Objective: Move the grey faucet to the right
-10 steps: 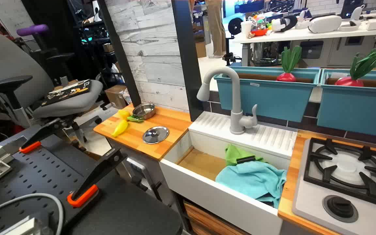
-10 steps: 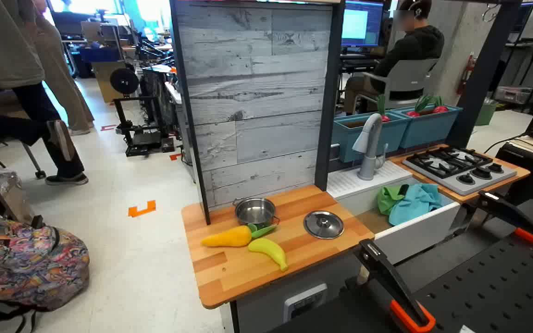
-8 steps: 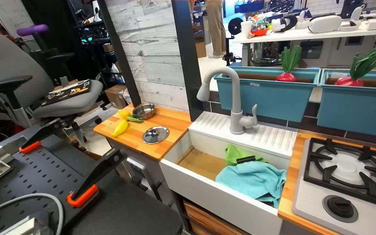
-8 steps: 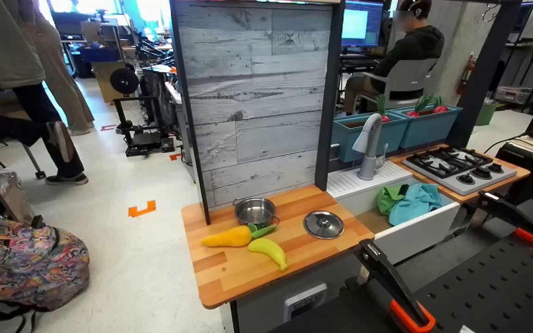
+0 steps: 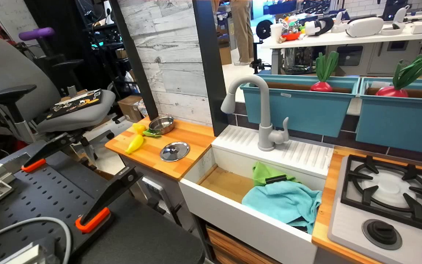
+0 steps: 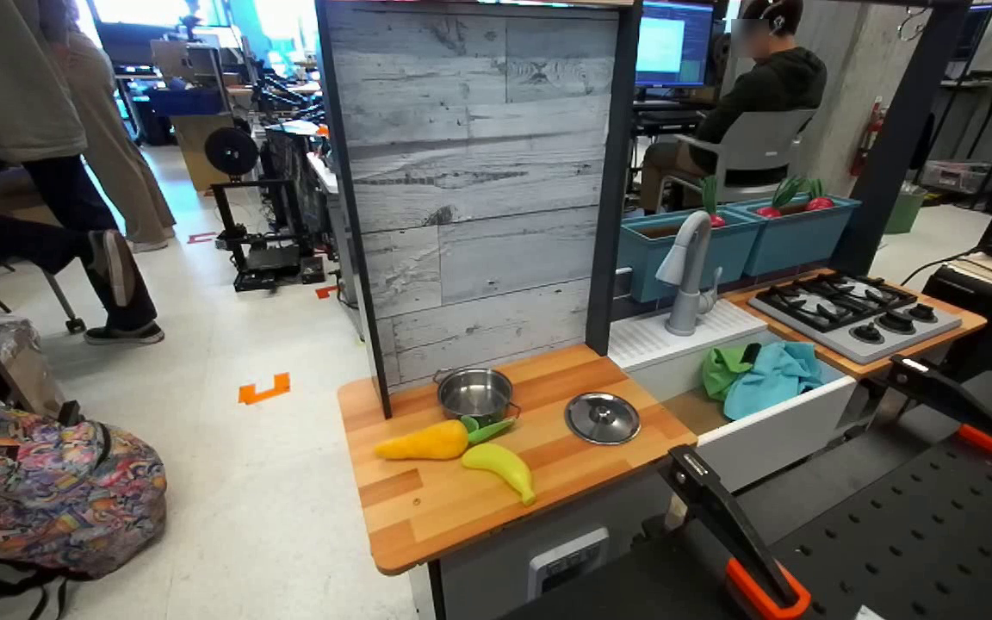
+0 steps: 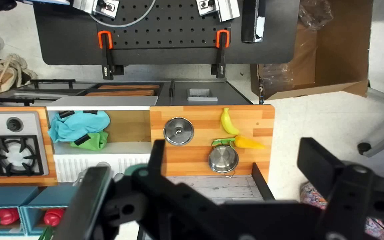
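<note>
The grey faucet stands upright on the white ribbed ledge behind the sink. In both exterior views its spout hooks over toward the side of the wooden counter, and its small lever is on the opposite side, toward the stove. In the wrist view only bits of the faucet show; one gripper finger hides most of it. My gripper is open with its fingers wide apart and nothing between them. It is high above the play kitchen, apart from the faucet. The gripper is out of view in both exterior views.
The sink holds blue and green cloths. A wooden counter bears a pot, lid, banana and carrot. A stove, teal planters and a wood-look panel stand nearby.
</note>
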